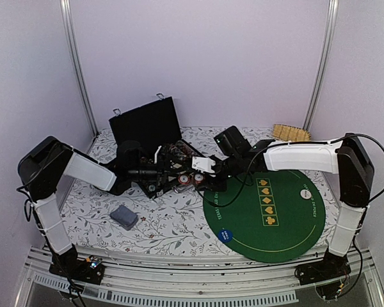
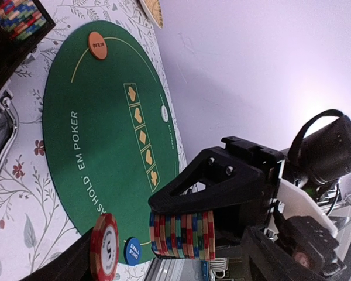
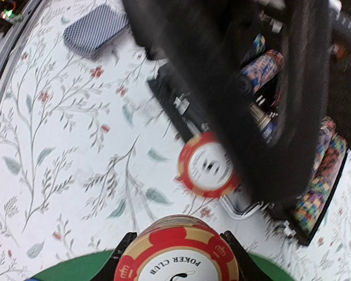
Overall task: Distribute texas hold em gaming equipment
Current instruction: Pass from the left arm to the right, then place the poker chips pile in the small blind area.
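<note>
1. Chips first: my right gripper (image 3: pixel 176 241) is clenched on a stack of poker chips (image 2: pixel 182 235), with a finger on either side. The chip edges are striped red, cream, green and blue. The top face is red and cream and reads "POKER CLUB".
2. That stack hangs over the left rim of the green mat (image 1: pixel 288 217), just right of the open black case (image 1: pixel 147 125).
3. A single chip (image 3: pixel 207 165), red-rimmed with white patches and a white centre, shows just beside my left gripper (image 1: pixel 170 169). That gripper is blurred, but it is released.
4. More striped chips (image 3: pixel 316 187) fill rows inside the case.
5. A deck of cards (image 1: pixel 123 216) with grey-blue backs lies on the floral desk (image 1: pixel 166 224), near left and well apart from the mat.
6. On the mat, a blue disc (image 2: pixel 133 250) reads "SMALL BLIND". A white disc (image 2: pixel 164 113) and an orange disc (image 2: pixel 97 45) carry writing too small to read. The mat's print shows "HOLD 'EM POKER".
</note>
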